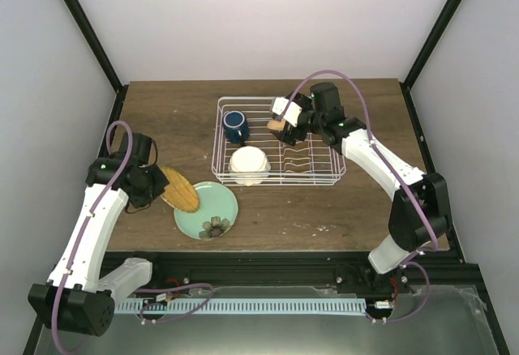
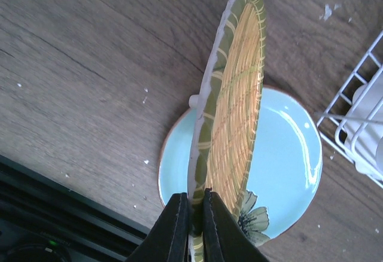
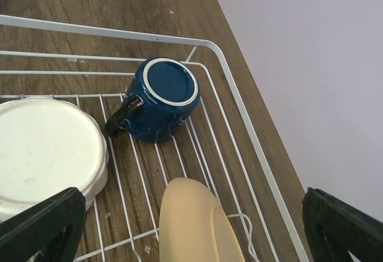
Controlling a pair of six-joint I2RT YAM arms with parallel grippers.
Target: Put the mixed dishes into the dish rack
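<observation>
From above, one white wire dish rack [image 1: 336, 178] on the bench [image 1: 162, 120] is holding three dishes: a dark blue mug [image 1: 235, 126] and a white scalloped dish [image 1: 248, 164], both bottom-up, and a tan dish. Left wrist: the left jaws are pinching the rim of one woven orange-yellow plate [image 2: 233, 106], edge-up over one mint-green plate [image 2: 287, 154]. Right wrist: the right jaws are gaping wide and empty over the rack.

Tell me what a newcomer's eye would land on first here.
The yellow plate stands out first: the shut left gripper pinches it on edge, tilted over the green plate on the left side of the table. In the rack, the blue mug and the white dish sit upside down. The right gripper is wide open above the rack.
</observation>
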